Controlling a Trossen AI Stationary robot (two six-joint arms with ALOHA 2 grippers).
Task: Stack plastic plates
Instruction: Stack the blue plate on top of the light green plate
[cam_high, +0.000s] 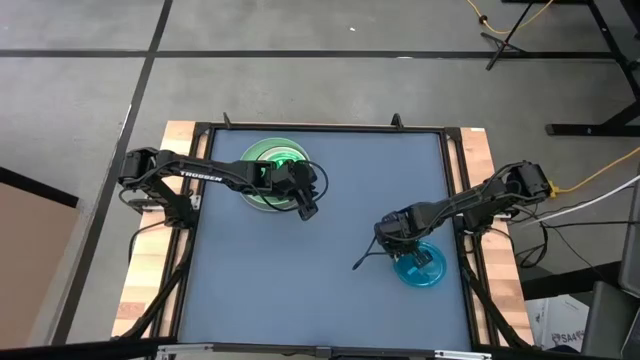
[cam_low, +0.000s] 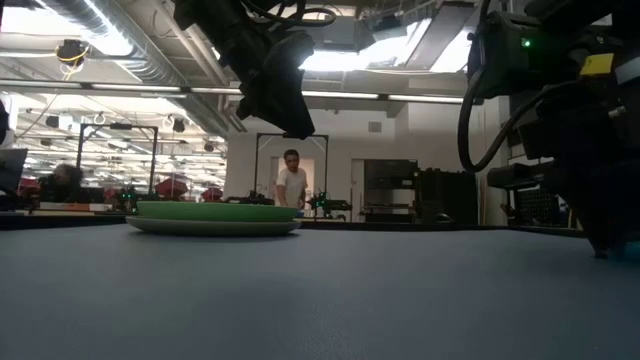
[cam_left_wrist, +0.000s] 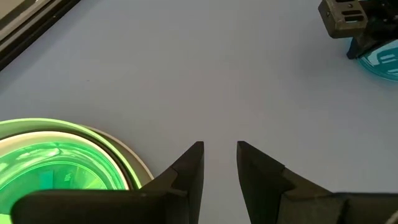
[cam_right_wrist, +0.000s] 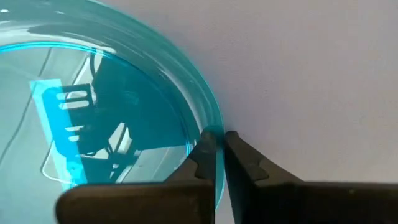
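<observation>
While your right gripper (cam_right_wrist: 216, 149) pinches the rim of the translucent cyan plate (cam_high: 418, 265) near the table's (cam_high: 300, 290) right front, your left gripper (cam_left_wrist: 219, 163) hovers just beside the stack (cam_high: 272, 170) at the left rear with its fingers apart and empty. That stack shows a translucent green plate (cam_left_wrist: 53, 165) on top, with a white rim and a wider light green plate beneath it. You appear to be at the pick-up step for the cyan plate. Next, you would lift it clear without letting the thin rim slip, carry it across the table, and centre it over the green plate before releasing, with the left arm moved aside.
</observation>
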